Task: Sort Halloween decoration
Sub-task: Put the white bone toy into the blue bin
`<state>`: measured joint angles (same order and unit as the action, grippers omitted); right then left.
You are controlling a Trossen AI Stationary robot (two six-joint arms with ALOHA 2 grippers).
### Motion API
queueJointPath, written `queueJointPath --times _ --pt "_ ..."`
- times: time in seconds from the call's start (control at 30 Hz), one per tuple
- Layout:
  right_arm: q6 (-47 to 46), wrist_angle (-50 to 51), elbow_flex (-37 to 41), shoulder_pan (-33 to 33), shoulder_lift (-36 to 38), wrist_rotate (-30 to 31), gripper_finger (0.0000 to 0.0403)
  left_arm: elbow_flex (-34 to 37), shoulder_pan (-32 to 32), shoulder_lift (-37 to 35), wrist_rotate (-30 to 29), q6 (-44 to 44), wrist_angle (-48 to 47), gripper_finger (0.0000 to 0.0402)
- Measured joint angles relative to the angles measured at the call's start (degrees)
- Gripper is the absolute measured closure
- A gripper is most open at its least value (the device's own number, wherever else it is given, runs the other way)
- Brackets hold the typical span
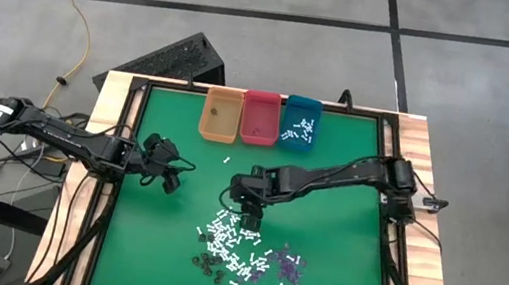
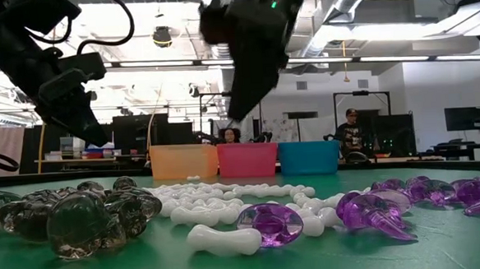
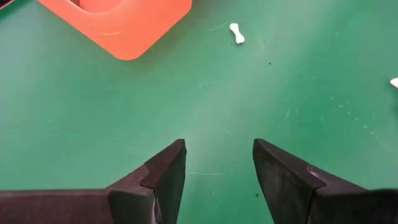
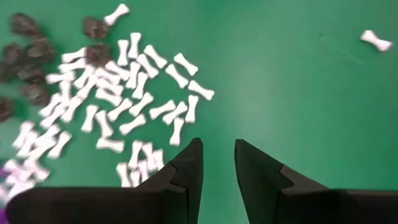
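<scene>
From my remote seat I saw a green mat (image 1: 328, 189) covering the wooden table (image 1: 425, 163). Three bins sat side by side along its far edge: an orange bin (image 1: 220, 115), a pink bin (image 1: 260, 117) and a teal bin (image 1: 299, 122). A yellow cable (image 1: 78, 20) trailed over the grey floor (taped with dark lines). Beyond the table, a person (image 2: 352, 130) sat among desks.

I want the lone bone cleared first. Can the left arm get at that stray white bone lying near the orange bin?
Probably yes: the left pincer is open, and only bare green mat separates it from the stray white bone.
</scene>
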<state>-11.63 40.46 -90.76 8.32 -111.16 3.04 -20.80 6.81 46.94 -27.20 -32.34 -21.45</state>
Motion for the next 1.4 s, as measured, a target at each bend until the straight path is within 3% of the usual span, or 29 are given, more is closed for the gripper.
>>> queueJointPath --times 0.53,1.4 --pt "-1.45 -5.29 -0.03 1.96 -6.46 -1.71 0.0231 0.00 0.00 0.00 0.05 0.00 0.00 0.0223" --pt "-3.12 -6.00 -0.15 2.55 -11.43 -1.69 0.0232 0.00 0.02 -0.02 0.32 0.42 -0.27 0.0223"
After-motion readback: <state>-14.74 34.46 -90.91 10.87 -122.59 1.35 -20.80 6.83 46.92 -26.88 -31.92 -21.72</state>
